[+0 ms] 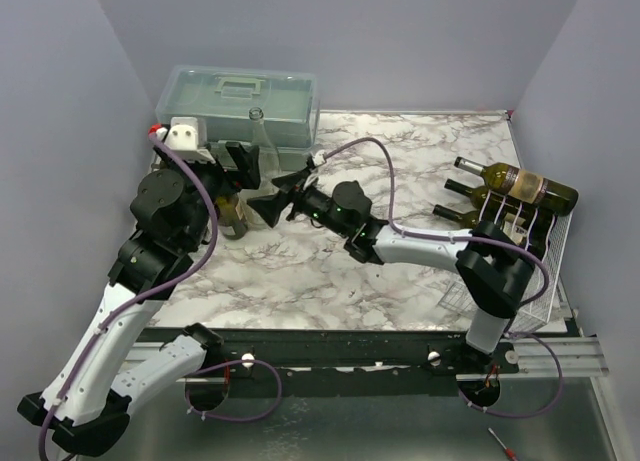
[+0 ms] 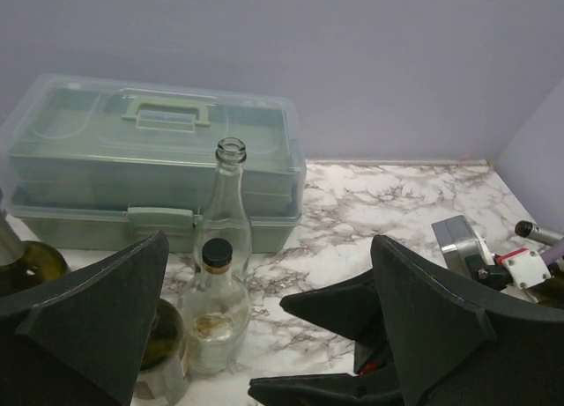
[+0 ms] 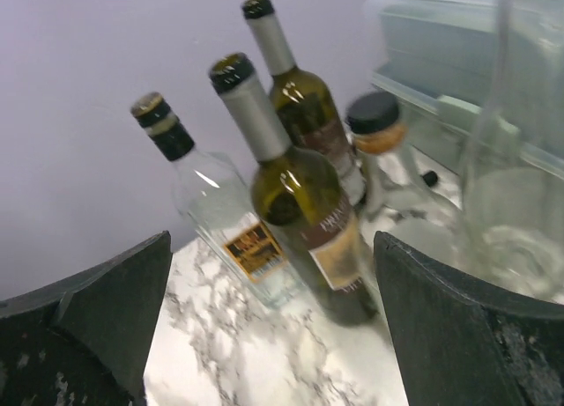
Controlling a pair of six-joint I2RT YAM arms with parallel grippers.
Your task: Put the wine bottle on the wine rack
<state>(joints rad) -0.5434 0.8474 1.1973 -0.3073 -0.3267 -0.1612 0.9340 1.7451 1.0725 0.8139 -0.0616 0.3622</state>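
Several bottles stand at the back left of the table. In the right wrist view a green wine bottle (image 3: pixel 304 217) with a brown label stands in front of my open, empty right gripper (image 3: pixel 271 239), beside a clear labelled bottle (image 3: pixel 225 225) and a second green bottle (image 3: pixel 304 107). From above, my right gripper (image 1: pixel 270 196) points left at this group (image 1: pixel 232 216). My left gripper (image 1: pixel 238 169) hovers over the group, open and empty (image 2: pixel 269 247). The white wire wine rack (image 1: pixel 548 271) at the right edge holds three dark bottles (image 1: pixel 520 186) lying down.
A translucent grey-green toolbox (image 1: pixel 240 101) stands at the back left. A tall clear bottle (image 2: pixel 227 195) and a small clear black-capped bottle (image 2: pixel 214 305) stand in front of it. Side walls close in the table left and right.
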